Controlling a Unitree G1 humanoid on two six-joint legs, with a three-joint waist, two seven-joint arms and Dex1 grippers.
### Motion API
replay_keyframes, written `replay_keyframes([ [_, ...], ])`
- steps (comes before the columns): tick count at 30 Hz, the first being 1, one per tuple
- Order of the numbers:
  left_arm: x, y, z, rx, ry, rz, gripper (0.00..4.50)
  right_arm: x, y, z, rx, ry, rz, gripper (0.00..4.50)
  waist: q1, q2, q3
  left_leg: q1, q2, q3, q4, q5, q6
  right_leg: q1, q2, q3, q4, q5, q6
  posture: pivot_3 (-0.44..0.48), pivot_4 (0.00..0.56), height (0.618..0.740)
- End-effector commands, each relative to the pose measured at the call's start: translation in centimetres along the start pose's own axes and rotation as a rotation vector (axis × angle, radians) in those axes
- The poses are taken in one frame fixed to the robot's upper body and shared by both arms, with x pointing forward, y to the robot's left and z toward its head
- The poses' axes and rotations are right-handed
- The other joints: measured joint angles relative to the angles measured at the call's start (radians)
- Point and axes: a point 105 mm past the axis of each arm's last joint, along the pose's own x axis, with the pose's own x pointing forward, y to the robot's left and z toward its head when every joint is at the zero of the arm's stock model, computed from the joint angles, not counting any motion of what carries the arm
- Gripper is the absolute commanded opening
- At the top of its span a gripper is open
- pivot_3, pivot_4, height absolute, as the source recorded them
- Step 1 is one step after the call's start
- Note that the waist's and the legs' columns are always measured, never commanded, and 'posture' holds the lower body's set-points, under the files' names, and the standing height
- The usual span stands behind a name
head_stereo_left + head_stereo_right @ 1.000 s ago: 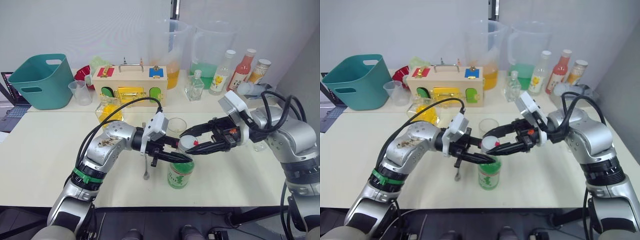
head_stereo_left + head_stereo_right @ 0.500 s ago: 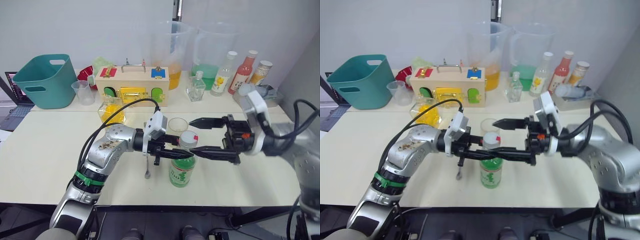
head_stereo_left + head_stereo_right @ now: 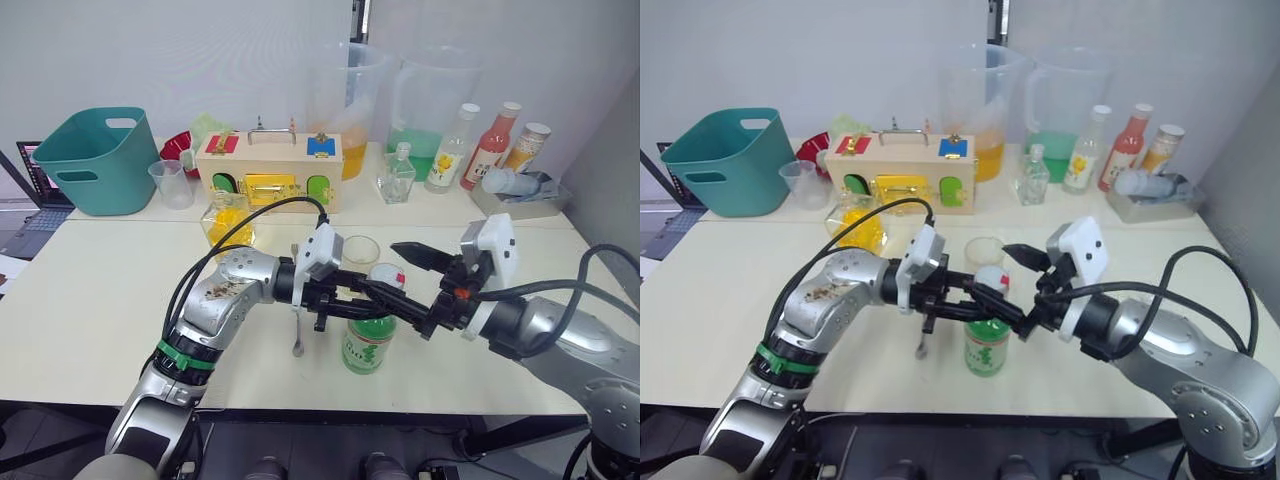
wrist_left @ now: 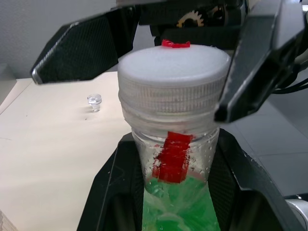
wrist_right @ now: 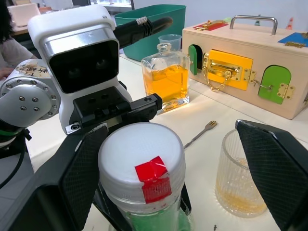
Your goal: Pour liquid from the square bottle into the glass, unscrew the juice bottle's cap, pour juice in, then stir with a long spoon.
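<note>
The juice bottle (image 3: 364,342) stands upright near the table's front, with pale green juice inside. My left gripper (image 3: 368,306) is shut on its neck, just under the white cap (image 5: 142,159). My right gripper (image 3: 388,268) is open, one finger on each side of the cap (image 4: 173,77). The glass (image 3: 358,254) stands just behind the bottle with a little yellow liquid at its bottom (image 5: 240,192). The square bottle (image 3: 228,222), part full of yellow liquid, sits further back left. The long spoon (image 3: 296,322) lies on the table under my left forearm.
At the back stand a wooden latch box (image 3: 268,172), a teal bin (image 3: 95,160), a clear measuring cup (image 3: 172,185), two big pitchers (image 3: 345,110) and several bottles (image 3: 470,148). A small clear stopper (image 4: 95,101) lies on the table to the right.
My right gripper let go of the cap, opened wide and turned its wrist. Its fingers now stand on each side of the cap again. The left gripper has kept its hold on the bottle.
</note>
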Motion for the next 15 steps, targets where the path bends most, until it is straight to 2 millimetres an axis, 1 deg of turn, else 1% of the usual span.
replay_keyframes([
  [1,0.2,0.4,-0.4,0.013,0.032,0.018,1.26,-0.1,0.4,0.9,-0.029,-0.014,0.003,3.99,0.0,0.0,0.0,0.0,0.0,0.0,0.0,0.0,0.0,0.0,0.0,0.0,0.0,0.0,0.0,0.0,0.15,0.74],
  [2,0.2,0.4,-0.4,0.013,0.032,0.02,1.26,-0.1,0.4,0.9,-0.026,-0.012,0.003,3.71,0.0,0.0,0.0,0.0,0.0,0.0,0.0,0.0,0.0,0.001,0.0,0.0,0.0,0.0,0.0,0.0,0.15,0.74],
  [6,0.2,0.5,-0.3,0.02,0.036,0.035,1.25,-0.1,0.5,0.5,-0.039,0.043,0.039,2.37,0.0,0.0,0.0,0.0,0.0,0.0,0.0,0.0,0.0,0.001,0.0,0.0,-0.001,0.0,0.0,0.0,0.15,0.74],
  [8,0.2,0.5,-0.3,0.021,0.038,0.041,1.23,-0.4,0.1,0.3,-0.045,0.069,0.053,1.71,0.001,0.0,0.0,0.001,0.0,0.0,0.0,0.0,0.0,0.002,0.0,0.0,-0.001,0.0,0.0,0.0,0.15,0.74],
  [11,0.2,0.6,-0.2,0.021,0.038,0.055,1.22,-0.5,-0.3,0.3,-0.088,0.11,0.131,1.71,0.001,0.0,0.0,0.004,0.0,0.0,0.0,0.0,0.0,0.007,0.0,0.0,-0.003,0.0,0.001,0.0,0.15,0.74],
  [13,0.1,0.7,-0.1,0.028,0.038,0.075,1.22,0.0,-0.1,0.4,-0.118,0.12,0.258,1.71,0.0,0.0,0.0,0.009,0.0,0.0,-0.001,-0.001,0.001,0.012,0.0,-0.001,-0.005,-0.001,0.001,0.0,0.15,0.74],
  [15,0.0,0.7,0.2,0.032,0.033,0.08,1.22,0.6,0.3,0.4,-0.141,0.117,0.406,1.71,-0.004,0.0,0.0,0.01,0.0,0.0,-0.001,-0.001,0.001,0.013,0.0,-0.001,-0.006,-0.001,0.001,0.0,0.15,0.74],
])
